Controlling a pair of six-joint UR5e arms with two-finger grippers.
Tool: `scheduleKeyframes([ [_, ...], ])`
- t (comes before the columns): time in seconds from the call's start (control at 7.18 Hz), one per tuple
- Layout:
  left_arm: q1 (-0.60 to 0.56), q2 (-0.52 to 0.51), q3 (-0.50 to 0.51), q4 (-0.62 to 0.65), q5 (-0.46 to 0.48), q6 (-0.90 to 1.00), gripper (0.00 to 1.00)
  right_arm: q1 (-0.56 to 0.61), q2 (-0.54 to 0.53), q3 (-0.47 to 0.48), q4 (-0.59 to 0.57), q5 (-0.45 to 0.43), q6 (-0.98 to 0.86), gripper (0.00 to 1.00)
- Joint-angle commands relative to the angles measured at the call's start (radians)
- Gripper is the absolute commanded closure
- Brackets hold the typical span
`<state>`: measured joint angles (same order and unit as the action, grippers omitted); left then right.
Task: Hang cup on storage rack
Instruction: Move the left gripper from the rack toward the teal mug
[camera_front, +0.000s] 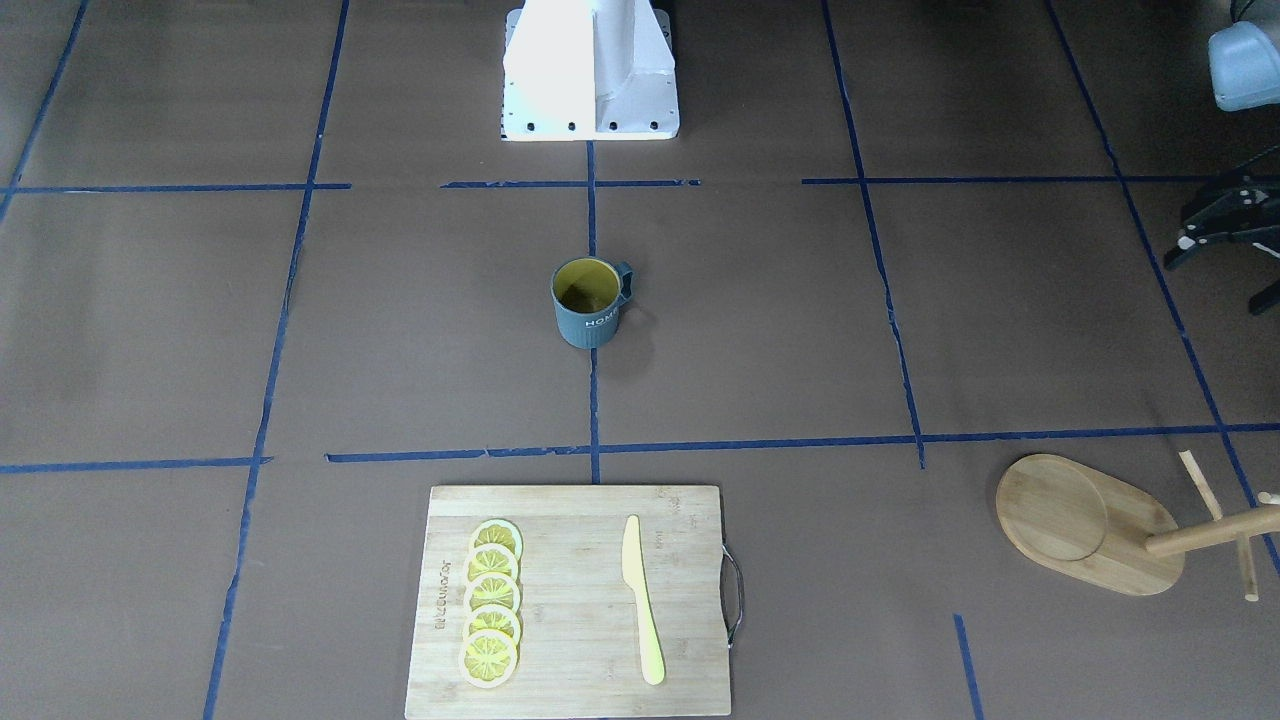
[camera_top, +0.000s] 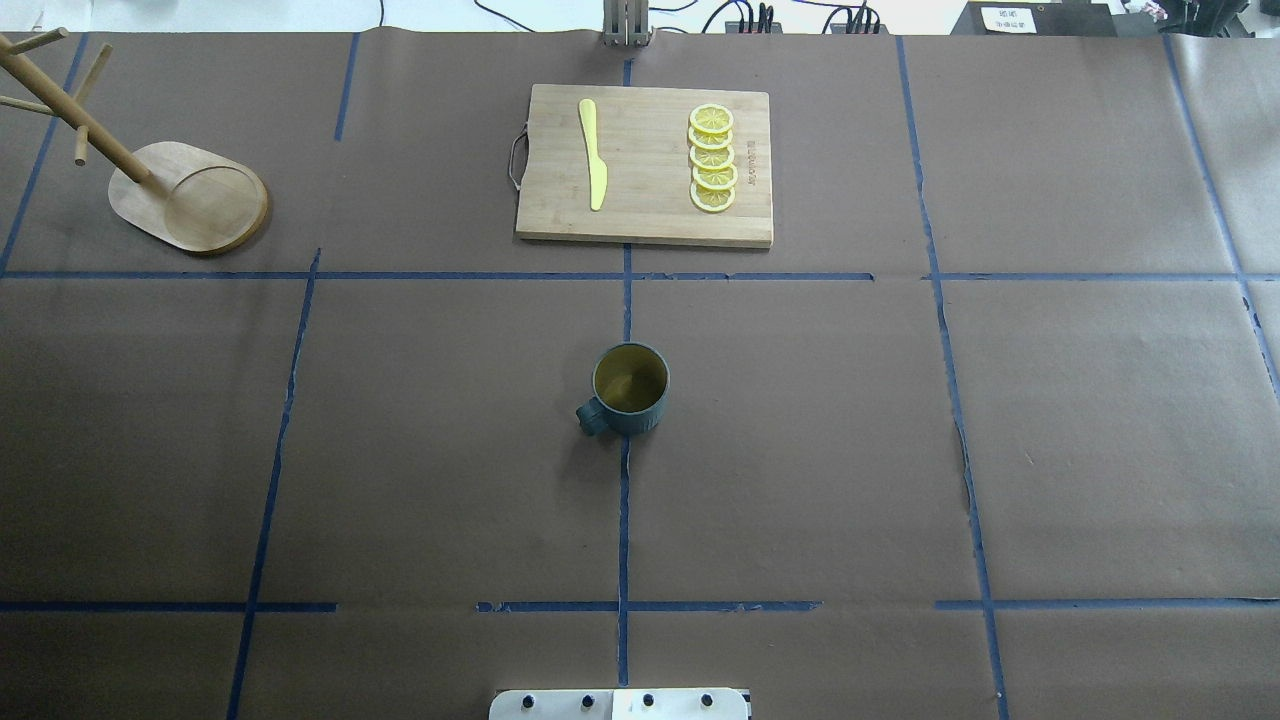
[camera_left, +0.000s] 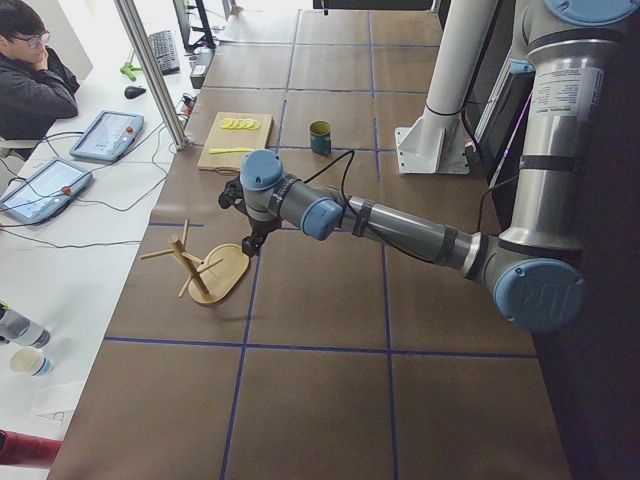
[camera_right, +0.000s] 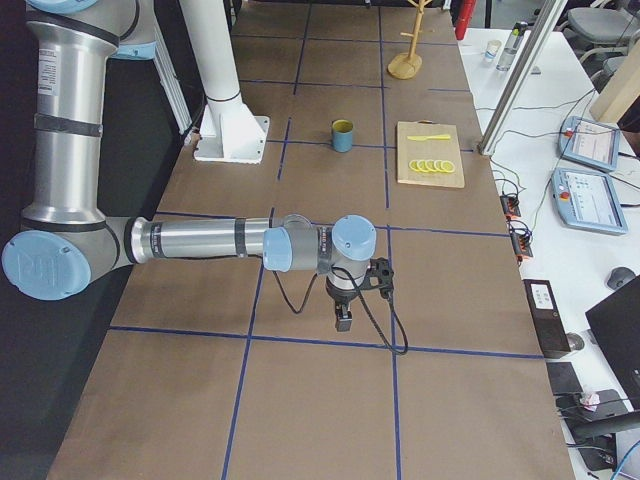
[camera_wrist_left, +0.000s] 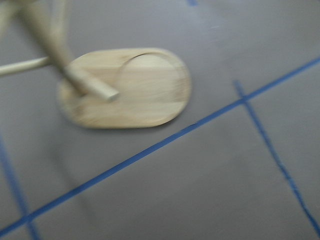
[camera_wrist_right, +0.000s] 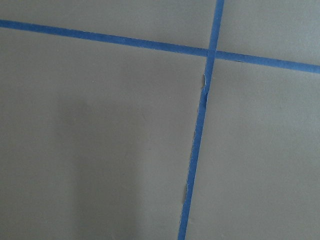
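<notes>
The cup (camera_top: 628, 388) stands upright and alone at the table's middle, its yellow inside showing and its handle toward the robot's left; the lettering on its side (camera_front: 600, 322) faces the front camera. The storage rack (camera_top: 190, 195) stands at the far left corner, and its oval base (camera_wrist_left: 130, 87) shows in the upper left of the blurred left wrist view. My left gripper (camera_left: 247, 240) hovers just beside the rack (camera_left: 215, 270), well away from the cup (camera_left: 320, 137). My right gripper (camera_right: 343, 320) hangs over bare table on the right, far from the cup (camera_right: 343, 135). The left gripper is open; I cannot tell whether the right one is open or shut.
A bamboo cutting board (camera_top: 645, 225) with a yellow knife (camera_top: 592, 155) and several lemon slices (camera_top: 712, 158) lies beyond the cup. The robot's white base (camera_front: 590, 70) sits behind the cup. A person (camera_left: 30, 80) sits at the side desk with tablets (camera_left: 105, 135).
</notes>
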<state>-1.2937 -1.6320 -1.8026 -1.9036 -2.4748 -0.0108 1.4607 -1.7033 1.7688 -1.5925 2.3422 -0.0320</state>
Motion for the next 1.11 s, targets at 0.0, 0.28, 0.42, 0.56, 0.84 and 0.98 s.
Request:
scheduleKeyframes([
  [0.0,0.172,-0.034,0.008,-0.281,0.0,-0.166,0.0,0.0,0.002,0.003,0.0,0.0,0.001,0.0],
  [0.28,0.406,-0.125,0.002,-0.479,0.286,-0.436,0.0,0.0,0.008,0.003,0.002,-0.001,0.0,0.0],
  [0.42,0.538,-0.155,0.008,-0.52,0.41,-0.472,0.0,0.0,0.013,0.003,0.002,-0.001,0.0,0.0],
  [0.56,0.635,-0.196,0.015,-0.522,0.556,-0.471,0.0,0.0,0.014,0.003,0.002,-0.001,0.0,0.0],
  [0.84,0.817,-0.239,0.023,-0.523,0.788,-0.469,0.0,0.0,0.022,0.001,0.002,0.0,0.001,0.0],
  [0.98,0.885,-0.253,0.026,-0.523,0.882,-0.469,0.0,0.0,0.024,0.003,0.003,0.0,0.0,0.0],
])
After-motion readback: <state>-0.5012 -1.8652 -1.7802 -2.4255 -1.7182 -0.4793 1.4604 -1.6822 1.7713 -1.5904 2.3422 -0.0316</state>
